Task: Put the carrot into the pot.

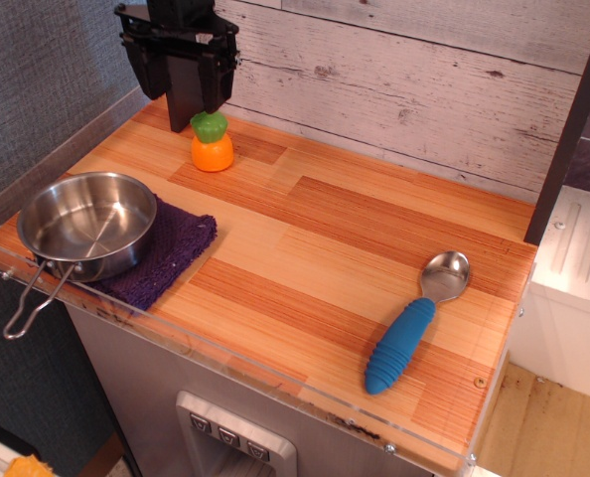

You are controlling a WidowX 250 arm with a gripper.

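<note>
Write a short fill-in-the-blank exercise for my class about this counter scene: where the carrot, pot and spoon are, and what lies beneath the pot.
1. The pot rests partly on a ______ cloth.
2. The carrot stands upright on the wooden counter, not yet inside the ______.
3. The spoon has a ribbed handle coloured ______.
4. The gripper hangs just above and behind the carrot's ______ cap.

Missing words: purple; pot; blue; green

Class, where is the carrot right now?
The carrot stands upright at the back left of the wooden counter, just beneath the end effector, beyond the pot.
</note>
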